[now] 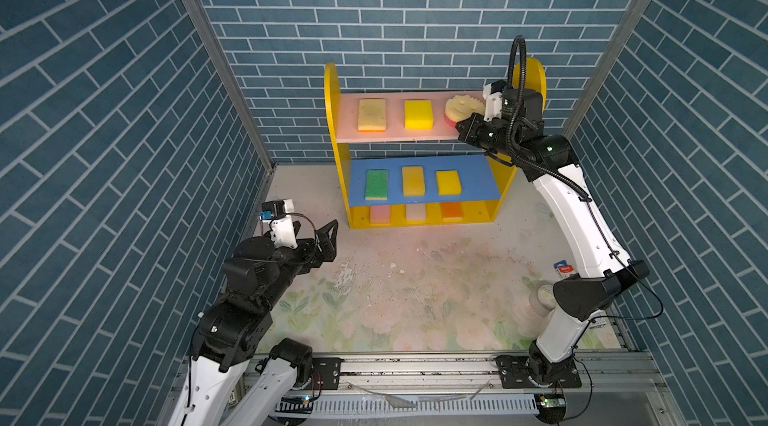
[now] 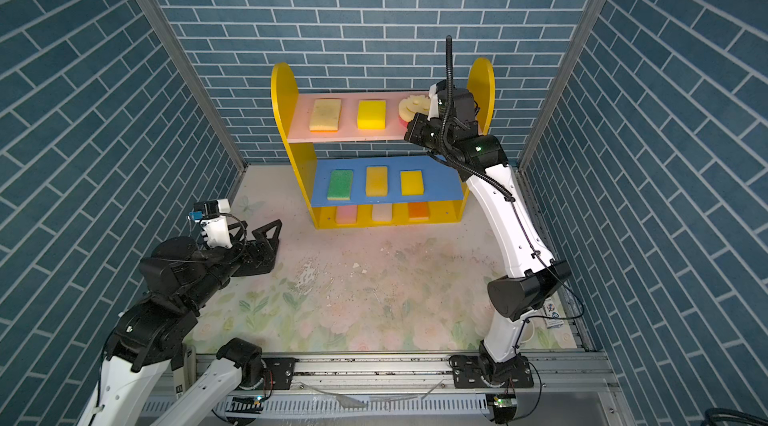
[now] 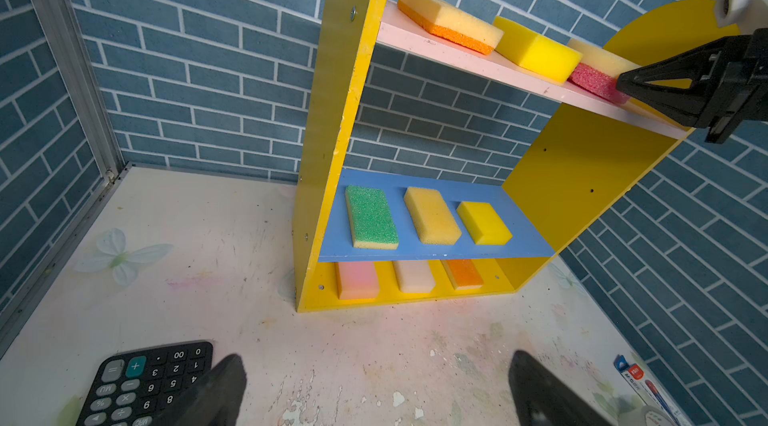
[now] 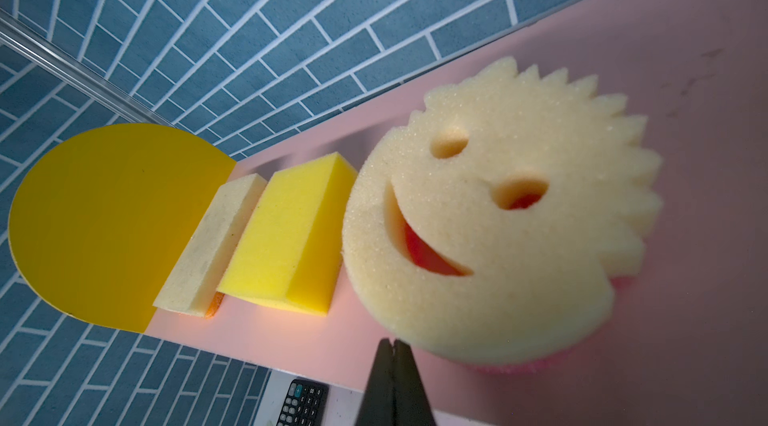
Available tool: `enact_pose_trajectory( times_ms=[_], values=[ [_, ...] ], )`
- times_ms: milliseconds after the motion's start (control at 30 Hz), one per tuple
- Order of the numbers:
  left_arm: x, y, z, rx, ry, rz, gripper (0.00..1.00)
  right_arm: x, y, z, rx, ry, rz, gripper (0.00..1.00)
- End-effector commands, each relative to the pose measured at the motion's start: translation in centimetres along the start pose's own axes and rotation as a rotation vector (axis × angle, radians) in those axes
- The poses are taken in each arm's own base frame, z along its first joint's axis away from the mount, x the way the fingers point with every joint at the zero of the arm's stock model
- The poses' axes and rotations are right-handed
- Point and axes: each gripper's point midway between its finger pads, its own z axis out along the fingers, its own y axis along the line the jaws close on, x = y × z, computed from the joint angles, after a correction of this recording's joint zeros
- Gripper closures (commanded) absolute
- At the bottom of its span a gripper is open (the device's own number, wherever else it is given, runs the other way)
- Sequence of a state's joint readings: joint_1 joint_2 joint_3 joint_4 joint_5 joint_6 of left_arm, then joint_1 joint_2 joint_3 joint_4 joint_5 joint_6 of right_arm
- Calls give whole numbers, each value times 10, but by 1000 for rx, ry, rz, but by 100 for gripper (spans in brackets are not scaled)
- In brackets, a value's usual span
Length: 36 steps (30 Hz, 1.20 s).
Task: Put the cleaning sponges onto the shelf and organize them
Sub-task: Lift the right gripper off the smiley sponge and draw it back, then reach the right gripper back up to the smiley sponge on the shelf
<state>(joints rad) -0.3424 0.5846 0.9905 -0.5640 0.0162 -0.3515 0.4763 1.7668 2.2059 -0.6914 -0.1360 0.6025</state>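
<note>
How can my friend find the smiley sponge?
Find the yellow-sided shelf at the back wall and look at its pink top board. Of three sponges in a row there, it is the right-end one in both top views, near the right gripper. Only this smiley sponge is round and scalloped; the tan sponge and yellow sponge are plain rectangles.

On the top board (image 1: 395,112) of the shelf (image 1: 332,112), the right arm (image 1: 569,203) covers one side of the smiley sponge (image 1: 457,106) in both top views. On its yellow base (image 1: 473,216), the blue middle board (image 1: 478,178) hides the rear halves of the pink sponge (image 1: 380,215), whitish sponge (image 1: 415,213) and orange sponge (image 1: 451,212). In front of the shelf, the calculator (image 3: 145,382) is cut off by the left wrist view's edge and sits partly behind a blurred finger (image 3: 220,386) of the left claw (image 3: 376,361).
</note>
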Motion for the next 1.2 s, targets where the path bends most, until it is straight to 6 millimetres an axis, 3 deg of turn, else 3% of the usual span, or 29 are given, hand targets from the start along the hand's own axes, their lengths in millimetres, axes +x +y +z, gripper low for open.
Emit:
enact_pose_trajectory(
  times_ms=[0,233,300,567,700,833,967,1067,1167],
  values=[
    [-4,0,-3,-3,-11,-7,0,-6,8,-18,-32,-28,9,100],
    [-9,10,-6,-66,-30,-10,0,-3,1,-58,1,-87,-22,100],
    [-13,18,-9,-110,-53,-14,0,-4,-6,-82,34,-134,-38,100],
    [-18,54,-21,-308,-133,-33,0,27,-76,-149,337,-237,-120,100],
    [-19,60,-26,-342,-146,-29,0,40,-104,-178,460,-281,-146,100],
    [-19,61,-26,-346,-143,-42,0,47,-113,-188,508,-256,-181,100],
    [-19,60,-24,-341,-143,-65,0,44,-107,-187,488,-246,-202,100],
    [-16,57,-18,-322,-127,-68,0,35,-90,-179,416,-229,-218,97],
    [-16,48,-10,-275,-99,-57,0,20,-61,-162,307,-189,-238,81]
  ],
)
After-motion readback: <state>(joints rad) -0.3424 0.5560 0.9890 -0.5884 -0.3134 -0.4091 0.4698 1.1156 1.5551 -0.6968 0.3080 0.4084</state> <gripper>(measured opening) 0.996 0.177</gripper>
